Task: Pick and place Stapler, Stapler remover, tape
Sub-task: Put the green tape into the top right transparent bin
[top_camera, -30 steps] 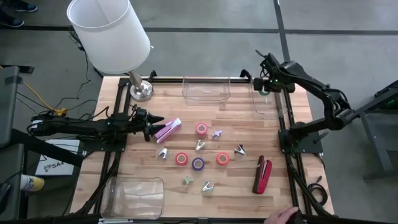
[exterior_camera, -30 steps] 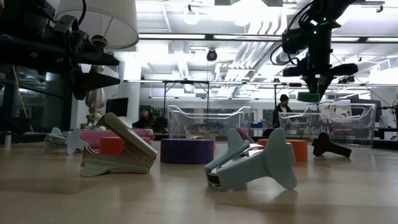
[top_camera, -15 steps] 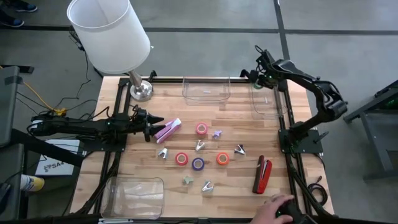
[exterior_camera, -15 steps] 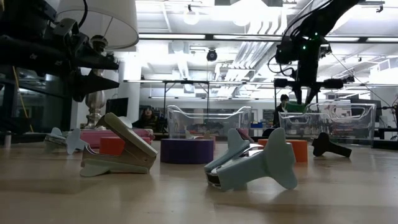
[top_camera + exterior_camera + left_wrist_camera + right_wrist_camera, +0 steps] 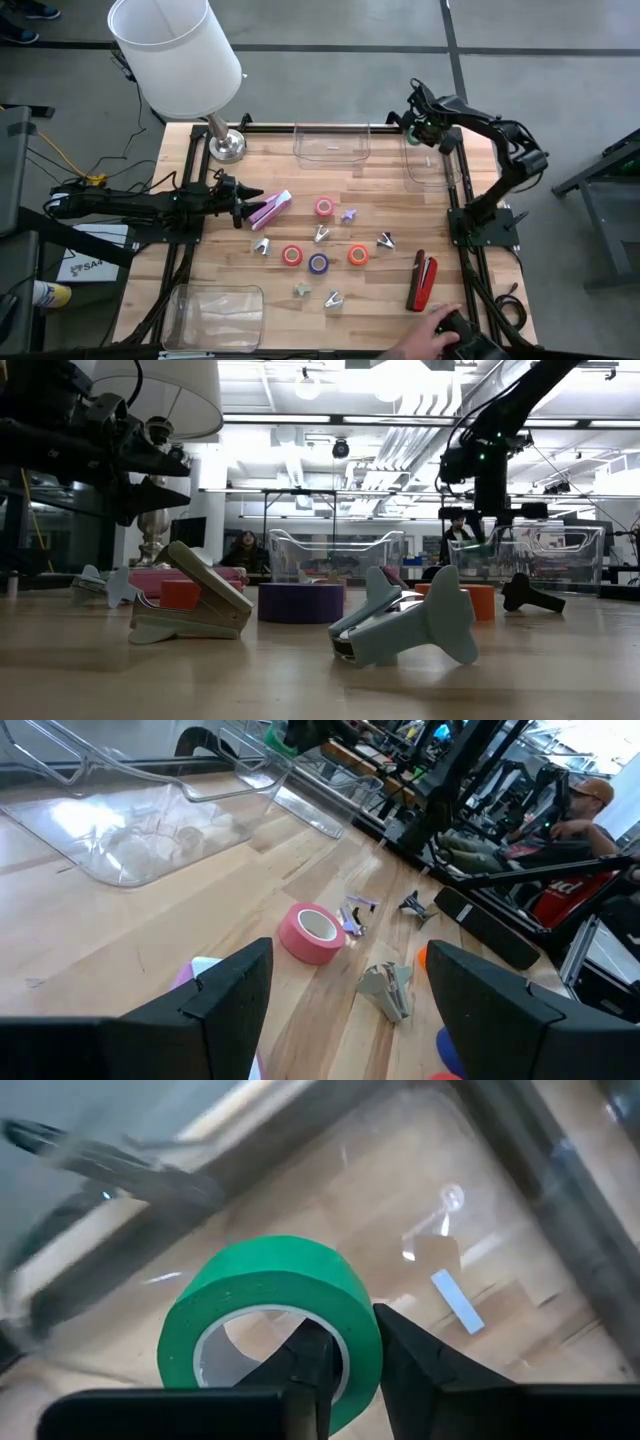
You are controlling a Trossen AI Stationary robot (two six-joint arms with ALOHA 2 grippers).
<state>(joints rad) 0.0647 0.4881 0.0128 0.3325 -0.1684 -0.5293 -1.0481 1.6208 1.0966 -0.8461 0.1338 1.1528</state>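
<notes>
My right gripper (image 5: pixel 427 134) is at the table's far right, shut on a green tape roll (image 5: pixel 275 1320) over the clear bin (image 5: pixel 437 165). My left gripper (image 5: pixel 244 207) hangs open at the left, above the near end of the pink stapler (image 5: pixel 271 208), which lies on the table. Pink (image 5: pixel 324 207), red-orange (image 5: pixel 292 255), purple (image 5: pixel 318 263) and orange (image 5: pixel 357 254) tape rolls lie flat mid-table. A red stapler (image 5: pixel 422 282) lies near the right edge. Staple removers (image 5: pixel 261 246) (image 5: pixel 385 240) are scattered among the rolls. My right gripper has one finger (image 5: pixel 308 1362) inside the green roll's hole and the other (image 5: pixel 412 1365) outside, with the ring's wall (image 5: pixel 352 1342) pinched between them. The fingers come from above, pointing steeply down. The roll hangs tilted over the bin's clear floor.
A second clear bin (image 5: pixel 332 143) stands at the far middle and a third (image 5: pixel 215 315) at the near left corner. A lamp (image 5: pixel 176 50) rises at the far left. A person's hand (image 5: pixel 445 335) reaches in at the near right edge.
My right gripper has sunk with the green tape roll toward the far-right bin and rolled its wrist, so that the roll now hangs at the bin's rim height. A person's hand has come in at the near right edge.
</notes>
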